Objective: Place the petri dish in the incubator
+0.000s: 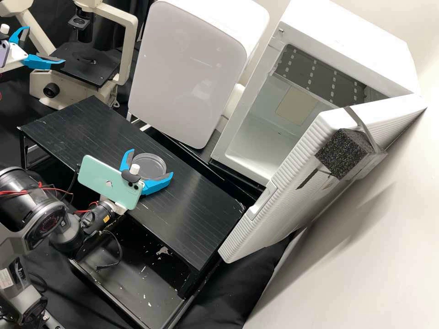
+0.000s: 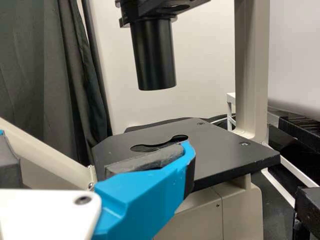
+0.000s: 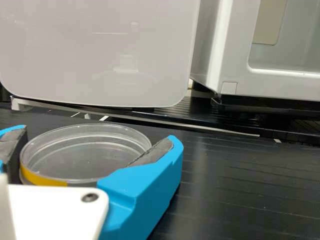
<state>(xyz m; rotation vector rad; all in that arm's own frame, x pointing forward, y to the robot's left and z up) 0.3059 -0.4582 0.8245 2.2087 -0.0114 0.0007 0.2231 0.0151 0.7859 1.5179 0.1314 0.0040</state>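
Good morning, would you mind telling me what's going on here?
The right gripper has its jaws on either side of the petri dish at the black bench; whether they press on it, I can't tell. The incubator stands open, the dish not yet inside. The left gripper is open by the microscope.

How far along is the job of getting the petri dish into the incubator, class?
Done: the incubator door stands open. In hand: the right pincer is around the petri dish at the black stand; whether it grips is unclear. Left, probably: secure, lift and set the dish inside.
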